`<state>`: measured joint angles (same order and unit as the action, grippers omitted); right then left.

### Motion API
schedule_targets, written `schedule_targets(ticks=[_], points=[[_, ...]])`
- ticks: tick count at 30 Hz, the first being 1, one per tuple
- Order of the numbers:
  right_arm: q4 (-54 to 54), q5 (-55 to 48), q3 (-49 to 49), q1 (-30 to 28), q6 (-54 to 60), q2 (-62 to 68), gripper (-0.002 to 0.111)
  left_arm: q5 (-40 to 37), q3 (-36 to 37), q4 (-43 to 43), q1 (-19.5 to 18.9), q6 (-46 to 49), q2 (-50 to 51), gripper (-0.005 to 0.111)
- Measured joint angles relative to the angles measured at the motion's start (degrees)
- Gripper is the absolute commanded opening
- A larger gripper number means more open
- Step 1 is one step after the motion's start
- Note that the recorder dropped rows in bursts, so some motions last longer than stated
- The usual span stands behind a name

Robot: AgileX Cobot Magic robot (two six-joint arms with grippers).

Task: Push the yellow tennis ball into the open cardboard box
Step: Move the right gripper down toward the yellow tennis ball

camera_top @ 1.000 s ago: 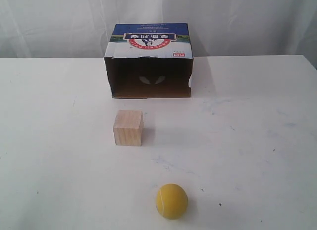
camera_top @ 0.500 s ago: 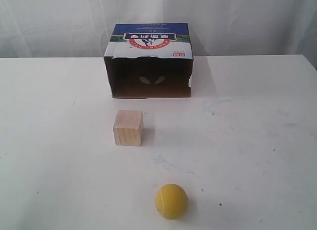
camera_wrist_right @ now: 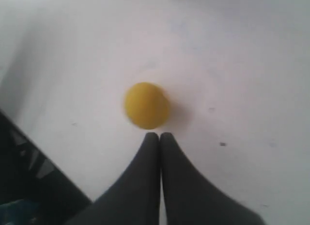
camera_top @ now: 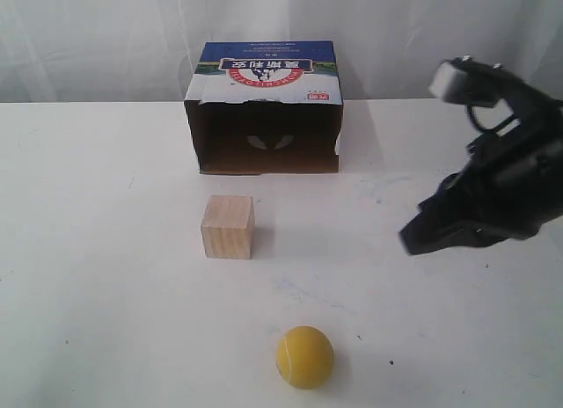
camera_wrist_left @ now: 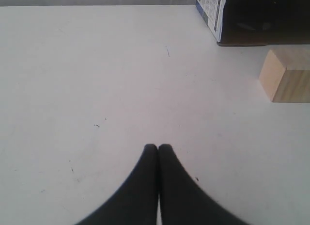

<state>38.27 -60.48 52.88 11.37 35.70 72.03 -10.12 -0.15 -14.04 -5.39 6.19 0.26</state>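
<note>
1. Three things sit on the white table [camera_top: 106, 320] in the exterior view. The open cardboard box [camera_top: 268, 69] is far, its mouth facing near. The wooden cube [camera_top: 228, 227] is midway. The yellow tennis ball [camera_top: 305, 357] is nearest, slightly right of the cube. The right gripper [camera_top: 412, 241] hangs at the right, well apart from the ball.
2. Left wrist view: the left gripper [camera_wrist_left: 158, 148] is clenched on nothing; no ball shows.
3. Right wrist view: the right gripper's fingers are pressed together and empty, with the ball beyond them.
4. The ball is probably light and springy and should roll at a nudge. Push its near side, centred. The cube stands just left of the line to the box, so a skewed shove may hit it.
</note>
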Motion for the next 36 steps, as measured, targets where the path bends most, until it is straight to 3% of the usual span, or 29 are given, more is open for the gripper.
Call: schedule_targets(ticks=[5, 11, 19, 36], points=[[2.9, 7.8, -2.8, 17.4, -9.4, -1.3, 0.0, 0.0, 0.0, 0.0, 0.0, 0.0, 0.0, 0.0], [-0.1, 17.8, -5.6, 28.2, -17.8, 4.4, 0.0, 0.0, 0.0, 0.0, 0.0, 0.0, 0.0, 0.0], [-8.6, 20.4, -6.1, 30.0, -24.1, 11.1, 0.0, 0.0, 0.0, 0.0, 0.0, 0.1, 0.0, 0.0], [-10.4, 25.9, -6.1, 30.0, -24.3, 17.9, 0.0, 0.0, 0.0, 0.0, 0.0, 0.1, 0.0, 0.0]])
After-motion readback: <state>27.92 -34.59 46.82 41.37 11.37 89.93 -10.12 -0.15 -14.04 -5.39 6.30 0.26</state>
